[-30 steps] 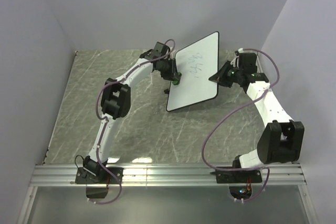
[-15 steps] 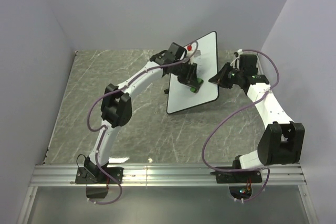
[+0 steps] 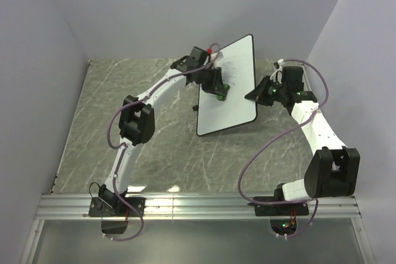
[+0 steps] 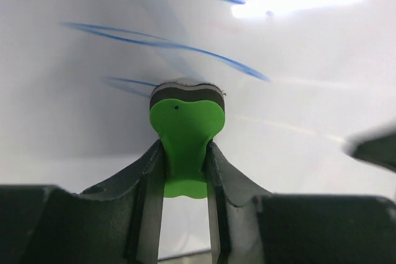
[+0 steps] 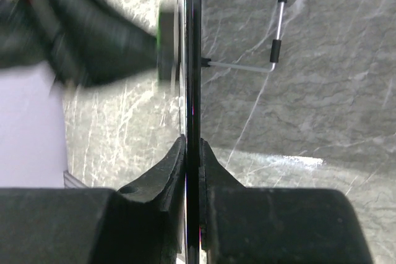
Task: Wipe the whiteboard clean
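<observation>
The whiteboard [image 3: 235, 100] stands tilted on the table, white with a thin black rim. My right gripper [image 3: 255, 95] is shut on its right edge; in the right wrist view the edge [image 5: 193, 60] runs straight between the jaws of that gripper [image 5: 193, 153]. My left gripper [image 3: 218, 92] is shut on the green eraser [image 3: 221, 96] and presses it against the board's face. In the left wrist view the eraser [image 4: 185, 122] sits in the gripper [image 4: 185, 159], with its dark pad on the board [image 4: 297, 134] below several blue strokes [image 4: 161, 42].
The grey marble table [image 3: 124, 103] lies under both arms. Pale walls close in the back and both sides. A thin metal stand wire [image 5: 272, 41] sticks out behind the board. A metal rail [image 3: 198, 205] runs along the near edge.
My left gripper swept the eraser onto the board, down to the middle, then back up and left. Much of the scribble has gone. The right gripper held the board still.
</observation>
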You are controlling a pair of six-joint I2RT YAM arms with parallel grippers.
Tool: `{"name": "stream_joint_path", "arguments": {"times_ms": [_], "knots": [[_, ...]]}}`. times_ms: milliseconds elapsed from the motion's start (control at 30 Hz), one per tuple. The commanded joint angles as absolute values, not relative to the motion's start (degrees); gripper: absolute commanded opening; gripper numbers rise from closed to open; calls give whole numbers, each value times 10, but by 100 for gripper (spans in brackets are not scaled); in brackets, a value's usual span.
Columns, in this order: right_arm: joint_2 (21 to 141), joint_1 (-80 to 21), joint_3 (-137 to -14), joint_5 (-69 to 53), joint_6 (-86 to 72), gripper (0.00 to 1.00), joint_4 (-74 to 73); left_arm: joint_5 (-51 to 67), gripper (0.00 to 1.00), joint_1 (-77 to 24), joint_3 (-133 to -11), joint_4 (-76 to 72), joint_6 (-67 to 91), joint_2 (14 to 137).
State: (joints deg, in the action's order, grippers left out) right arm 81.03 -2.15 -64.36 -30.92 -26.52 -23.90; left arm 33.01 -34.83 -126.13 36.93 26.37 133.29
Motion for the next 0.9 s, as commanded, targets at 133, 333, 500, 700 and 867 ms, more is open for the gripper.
{"name": "stream_joint_path", "arguments": {"times_ms": [133,333,500,700,867], "knots": [[812,-94,-606,-379,-174,0,-433,240,0,-274,-1317,369,284,1411],[832,-108,-623,-367,-173,0,-448,282,0,-285,-1310,345,258,1395],[878,-109,-670,-344,-174,0,-461,362,0,-325,-1320,321,233,1353],[947,-108,-756,-334,-174,0,-494,430,0,-344,-1303,287,243,1298],[990,-109,-808,-331,-171,0,-515,431,0,-343,-1299,266,264,1283]]}}
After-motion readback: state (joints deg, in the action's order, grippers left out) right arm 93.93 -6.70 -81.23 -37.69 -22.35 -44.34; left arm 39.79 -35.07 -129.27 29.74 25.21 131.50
